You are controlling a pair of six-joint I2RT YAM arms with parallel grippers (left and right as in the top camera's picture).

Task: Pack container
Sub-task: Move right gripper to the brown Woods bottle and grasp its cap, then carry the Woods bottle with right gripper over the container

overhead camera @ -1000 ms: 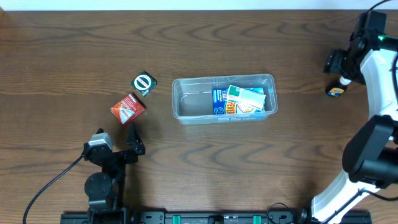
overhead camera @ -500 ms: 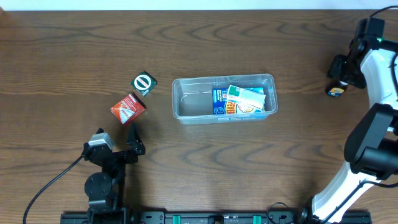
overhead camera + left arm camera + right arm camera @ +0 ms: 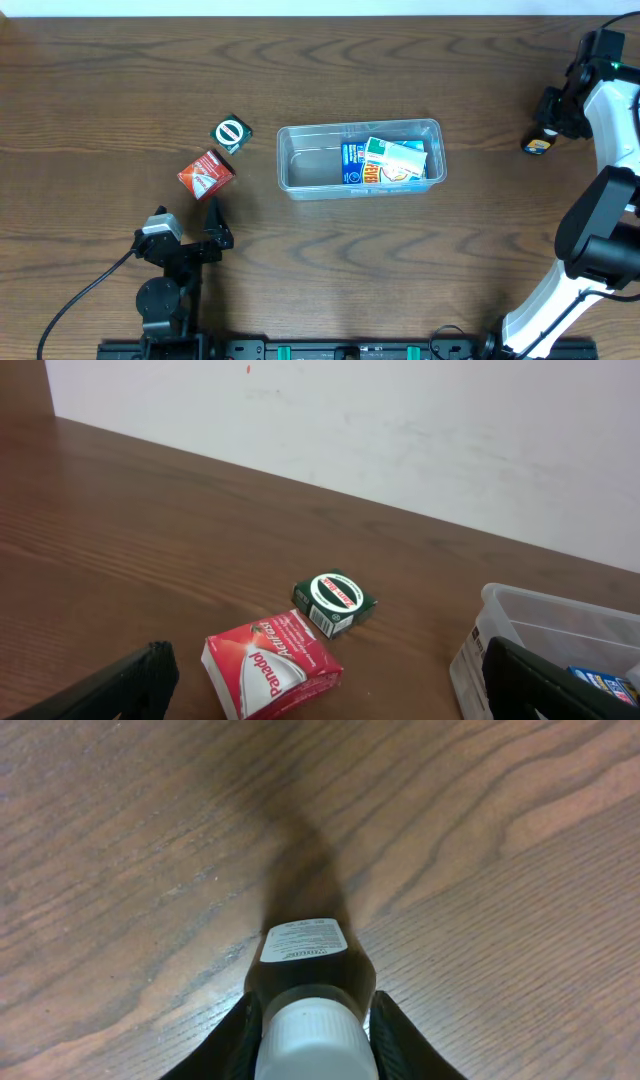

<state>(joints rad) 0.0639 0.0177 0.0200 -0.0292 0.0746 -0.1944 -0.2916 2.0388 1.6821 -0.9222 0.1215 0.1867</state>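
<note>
Moved since a second ago: right hand point(image 3: 546, 128), drawn in onto the small bottle point(image 3: 536, 146), which has slid slightly toward the container point(image 3: 360, 128). All else unmoved.

Right wrist view alone gives me the bottle's white cap point(image 3: 318, 1042) and both fingers point(image 3: 238, 1035) against its sides: narrowly parted, gripping it.

Overhead alone shows the container whole: clear tub, rounded corners, mid-worktop point(image 3: 100, 80), well apart from the bottle, with a blue packet point(image 3: 351, 162) and white-and-green box point(image 3: 398, 157) in its right half.

Left hand point(image 3: 216, 230): spread wide, holding nothing, near the red box point(image 3: 272, 668) and green box point(image 3: 336, 598).
</note>
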